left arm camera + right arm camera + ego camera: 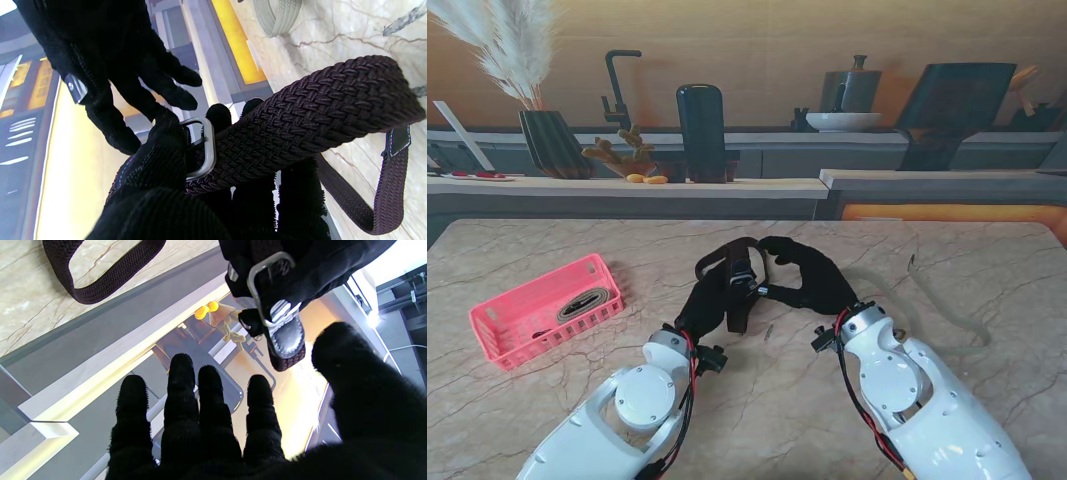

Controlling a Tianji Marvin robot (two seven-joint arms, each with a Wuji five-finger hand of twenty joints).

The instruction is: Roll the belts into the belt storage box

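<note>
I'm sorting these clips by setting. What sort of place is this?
Probably a staged kitchen: behind the marble table runs a counter with a black faucet, a bowl and a pot. The flat look suggests a printed backdrop.

Kitchen: faucet (pixel 617 85), kettle (pixel 855 88), bowl (pixel 843 121) on counter (pixel 727 185).

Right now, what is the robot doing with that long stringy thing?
That stringy thing is a dark woven belt. The left hand is holding it up by the end with the metal buckle, above the marble table. The right hand is open close beside it, fingers spread and holding nothing. Off to the left sits a pink basket with a rolled belt already inside it.
</note>
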